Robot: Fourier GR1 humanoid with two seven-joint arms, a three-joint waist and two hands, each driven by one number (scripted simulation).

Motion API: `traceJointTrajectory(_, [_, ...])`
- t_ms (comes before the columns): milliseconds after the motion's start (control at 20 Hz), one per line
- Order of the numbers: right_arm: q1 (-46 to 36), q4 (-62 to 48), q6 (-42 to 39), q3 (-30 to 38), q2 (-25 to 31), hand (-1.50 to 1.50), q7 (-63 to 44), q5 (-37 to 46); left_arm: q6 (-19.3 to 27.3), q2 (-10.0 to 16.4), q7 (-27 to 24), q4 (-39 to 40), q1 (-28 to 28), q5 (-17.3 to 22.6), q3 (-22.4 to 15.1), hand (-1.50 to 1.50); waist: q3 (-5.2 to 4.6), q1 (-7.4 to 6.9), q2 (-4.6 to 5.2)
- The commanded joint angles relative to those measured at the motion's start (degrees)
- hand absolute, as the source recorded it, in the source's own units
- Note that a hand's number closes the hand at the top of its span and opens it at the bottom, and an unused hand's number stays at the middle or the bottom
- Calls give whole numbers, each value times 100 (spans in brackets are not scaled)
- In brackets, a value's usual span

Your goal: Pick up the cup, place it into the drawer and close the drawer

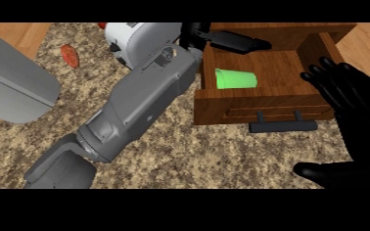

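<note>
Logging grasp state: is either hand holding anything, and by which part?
Nothing is held. The green cup lies in the open drawer, clear of the left hand beyond it; the right hand rests open at the right.

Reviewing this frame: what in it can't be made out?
Head view:
- White appliance: right side hidden by the left forearm, top cut off.
- Grey object: cut by the left edge; unidentifiable.
- Red item on the counter: too small to name.
- Right hand: cut by the right edge.
</note>
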State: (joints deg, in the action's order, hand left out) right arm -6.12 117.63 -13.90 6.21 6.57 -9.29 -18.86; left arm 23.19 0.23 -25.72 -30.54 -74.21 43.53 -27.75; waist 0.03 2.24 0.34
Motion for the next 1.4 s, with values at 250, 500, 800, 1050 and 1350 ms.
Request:
traceJointTrajectory(250, [194, 342, -645, -127, 753, 150, -71, 604, 264, 450, 309, -1245, 752, 91, 341, -150, -8, -365, -113])
traceJointTrajectory(500, [507, 310, -921, 25, 988, 150, 148, 850, 186, 1206, 468, -2250, 1926, 124, 450, -150, -5, -375, -98])
traceJointTrajectory(800, [556, 189, -754, -512, 811, 150, 116, 1797, 94, 2019, 748, -3844, 3330, 160, 534, -150, -4, -388, -78])
traceJointTrajectory(1050, [549, -303, -715, -573, 855, 150, 564, 2456, -144, 2541, 944, -5112, 4572, 296, 669, -150, -2, -372, -63])
traceJointTrajectory(1350, [356, -662, -727, -1292, 1499, 150, 1262, 4189, -496, 2882, 910, -5458, 5173, 447, 942, -150, -1, -429, -62])
